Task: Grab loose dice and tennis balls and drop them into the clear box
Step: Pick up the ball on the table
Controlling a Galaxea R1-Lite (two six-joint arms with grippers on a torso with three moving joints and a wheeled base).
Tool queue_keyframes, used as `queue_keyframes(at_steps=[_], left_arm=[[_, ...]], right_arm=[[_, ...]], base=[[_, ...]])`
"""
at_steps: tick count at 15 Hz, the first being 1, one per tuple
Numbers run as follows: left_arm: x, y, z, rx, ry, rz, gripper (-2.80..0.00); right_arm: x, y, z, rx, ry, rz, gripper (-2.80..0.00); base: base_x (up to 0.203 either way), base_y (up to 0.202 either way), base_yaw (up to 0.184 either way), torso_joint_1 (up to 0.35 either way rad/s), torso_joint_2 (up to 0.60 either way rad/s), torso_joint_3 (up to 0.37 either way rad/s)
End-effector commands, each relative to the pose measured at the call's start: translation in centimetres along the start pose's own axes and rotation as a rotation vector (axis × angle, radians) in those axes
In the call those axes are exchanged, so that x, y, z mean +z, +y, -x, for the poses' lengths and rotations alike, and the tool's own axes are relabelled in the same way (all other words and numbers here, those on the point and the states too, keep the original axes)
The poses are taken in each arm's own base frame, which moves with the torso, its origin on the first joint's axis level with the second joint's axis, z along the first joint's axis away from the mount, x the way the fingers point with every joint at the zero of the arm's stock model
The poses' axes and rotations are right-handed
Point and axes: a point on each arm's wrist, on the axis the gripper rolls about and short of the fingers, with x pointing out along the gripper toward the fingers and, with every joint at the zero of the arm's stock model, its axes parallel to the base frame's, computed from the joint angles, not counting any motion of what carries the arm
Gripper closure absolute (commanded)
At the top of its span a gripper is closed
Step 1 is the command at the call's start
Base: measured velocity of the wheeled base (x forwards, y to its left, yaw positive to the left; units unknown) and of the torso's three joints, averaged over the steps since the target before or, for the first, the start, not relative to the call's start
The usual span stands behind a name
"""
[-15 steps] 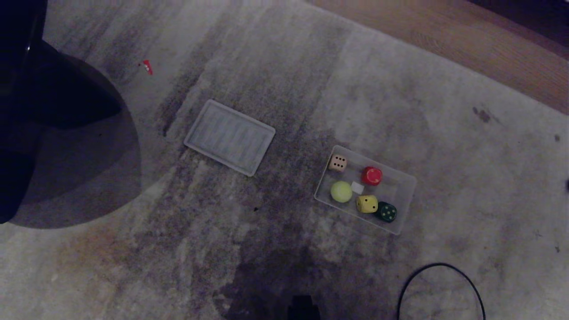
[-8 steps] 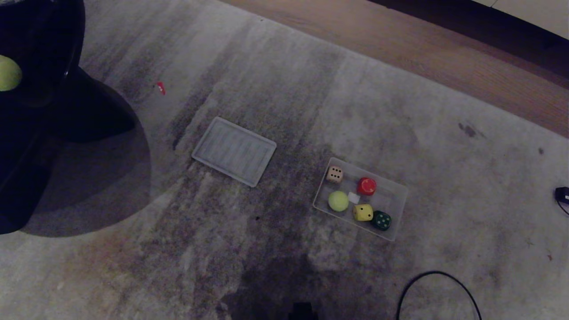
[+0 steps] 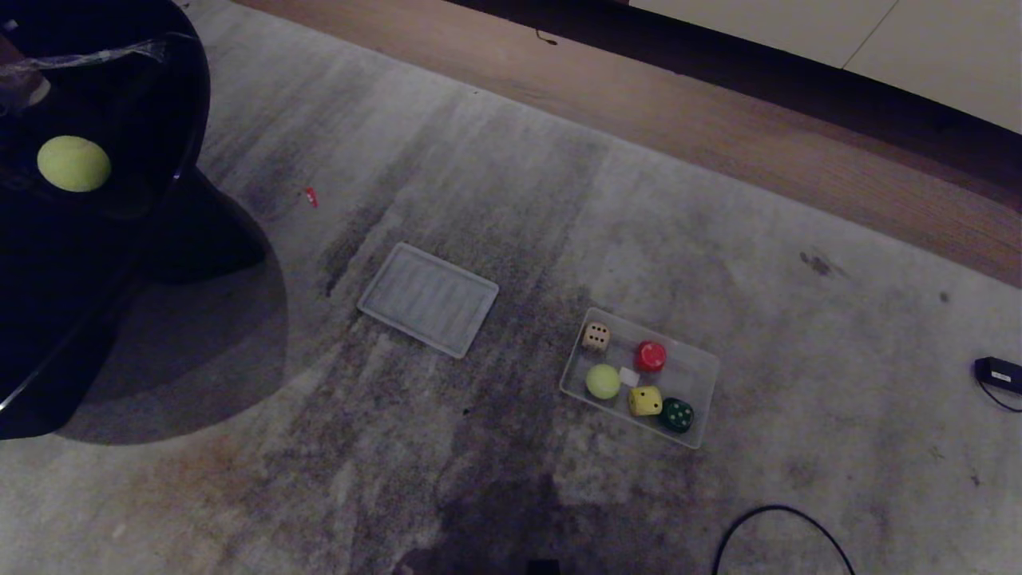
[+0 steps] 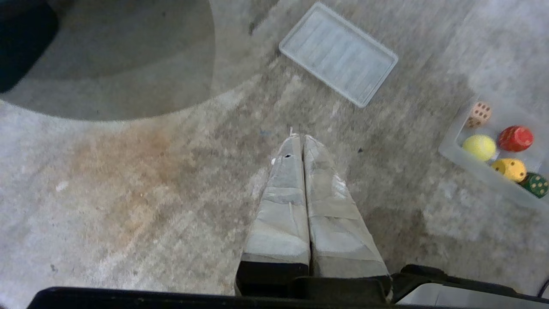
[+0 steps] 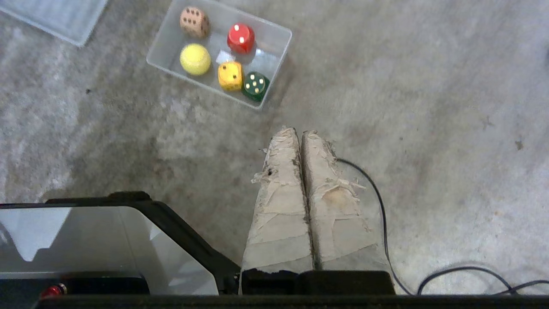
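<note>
Grey carpet (image 3: 495, 447): seen stained and streaked across the floor, right under both wrist cameras.
Black cable (image 3: 786, 531): looped on the carpet at the near right edge of the head view.
Left gripper (image 4: 299, 138): held above bare carpet, taped fingers (image 4: 283, 201) pressed together, nothing between them.
Right gripper (image 5: 299, 132): held above carpet beside the cable, worn taped fingers (image 5: 330, 206) pressed together, nothing gripped.
Clear box (image 3: 696, 369): set on the carpet right of centre, well apart from both grippers.
Box contents: beige die (image 3: 596, 336) and red die (image 3: 650, 355) along the far side; one tennis ball (image 3: 603, 381), yellow die (image 3: 644, 401) and dark green die (image 3: 677, 414) along the near side, the yellow and green touching.
Ribbed clear lid (image 3: 428, 299): laid flat on the carpet, left of the box and apart from it.
Second tennis ball (image 3: 73, 163): spotted up on a black glossy table (image 3: 96, 263) at far left, outside the box.
Wooden floor (image 3: 718, 120): seen beyond the carpet's far edge.
</note>
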Motion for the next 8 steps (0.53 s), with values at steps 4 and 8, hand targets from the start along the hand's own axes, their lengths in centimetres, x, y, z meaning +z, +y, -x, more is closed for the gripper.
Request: queue_keyframes(at_steps=[4,8], left_arm=[[-0.03,0.01,-0.02,0.001,0.002,0.001,0.00],[-0.03,0.00,-0.02,0.001,0.002,0.001,0.00]], right_arm=[[-0.01,0.00,-0.01,0.000,0.003,0.000,0.00],[-0.01,0.00,-0.01,0.000,0.003,0.000,0.00]], base=[[0.000,0.000,0.000,0.001,0.00,0.207],[0.000,0.000,0.000,0.003,0.00,0.203]])
